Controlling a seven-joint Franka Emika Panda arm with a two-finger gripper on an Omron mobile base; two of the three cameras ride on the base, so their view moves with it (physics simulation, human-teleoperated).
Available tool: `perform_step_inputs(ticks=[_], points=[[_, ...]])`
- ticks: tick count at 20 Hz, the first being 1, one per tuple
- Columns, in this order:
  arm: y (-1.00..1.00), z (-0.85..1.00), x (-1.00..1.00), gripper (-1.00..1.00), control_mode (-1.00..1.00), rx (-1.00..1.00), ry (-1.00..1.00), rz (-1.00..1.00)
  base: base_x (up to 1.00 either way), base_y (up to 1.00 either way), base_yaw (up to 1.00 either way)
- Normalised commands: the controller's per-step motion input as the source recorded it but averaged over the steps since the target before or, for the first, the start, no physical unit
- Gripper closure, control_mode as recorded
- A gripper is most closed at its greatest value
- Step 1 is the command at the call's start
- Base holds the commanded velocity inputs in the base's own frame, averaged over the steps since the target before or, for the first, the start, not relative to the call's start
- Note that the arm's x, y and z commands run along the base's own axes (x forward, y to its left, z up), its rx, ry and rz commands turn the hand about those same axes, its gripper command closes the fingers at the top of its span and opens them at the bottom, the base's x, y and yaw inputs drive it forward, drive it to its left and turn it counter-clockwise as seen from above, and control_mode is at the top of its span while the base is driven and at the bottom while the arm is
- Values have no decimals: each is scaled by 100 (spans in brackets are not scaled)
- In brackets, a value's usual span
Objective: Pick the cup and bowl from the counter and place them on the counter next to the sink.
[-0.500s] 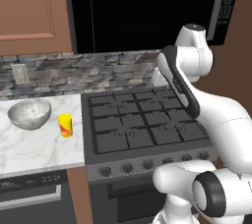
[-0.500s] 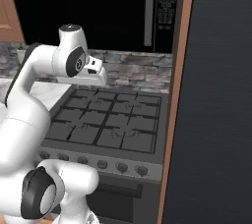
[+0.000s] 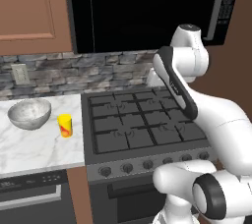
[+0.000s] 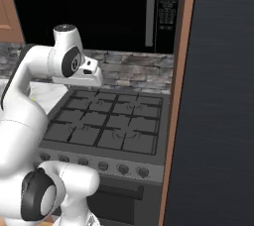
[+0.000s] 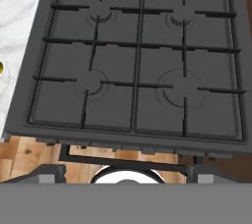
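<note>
Left base view: 1 bowl (image 3: pixel 29 113) and 1 cup (image 3: pixel 65 125), both sitting on the counter (image 3: pixel 34 147), which is the white marble slab w/ grey veins left of the stovetop (image 3: pixel 142 122). Bowl is far-left, cup just right of it and a bit nearer, close together but not touching. Cup is upright, yellow w/ a red-orange mark. Stovetop is black w/ 4 burners under grates, and there's a row of knobs (image 3: pixel 147 164) along the front, looks like 6. Behind all that there's a grey stone backsplash (image 3: pixel 74 73) w/ 1 wall outlet (image 3: pixel 20 74), a brown upper cabinet (image 3: pixel 32 12) top left, and a big black panel above the stove. The arm (image 3: pixel 182 85) rises from lower right and bends over the right side of the stove, well apart from cup and bowl.

Right base view: same stove from the other side, arm on the left w/ the hand (image 4: pixel 92 74) hanging over the far-left part of the grates. A tall dark panel w/ brown wood trim (image 4: pixel 178 101) takes up the right side. A sliver of marble shows left of the stove behind the arm.

Hand view: looks down on the stovetop, 4 burners again. Marble strip runs along the left edge w/ a tiny bit of yellow cup (image 5: pixel 1 68) poking in at mid-left. Wood floor (image 5: pixel 29 156) shows near the stove front. Finger tips are too hard to make out here, but the jaws are spread wide, nothing in them and touching nothing.
</note>
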Motion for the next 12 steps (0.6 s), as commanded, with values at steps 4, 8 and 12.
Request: perform_step_inputs(ticks=[4, 8, 12], points=[[59, 0, -8, -100, -100, 0, 0, 0, 0, 0, 0], [64, 0, -3, -100, -100, 0, 0, 0, 0, 0, 0], [67, 0, -1, -100, -100, 0, 0, 0, 0, 0, 0]])
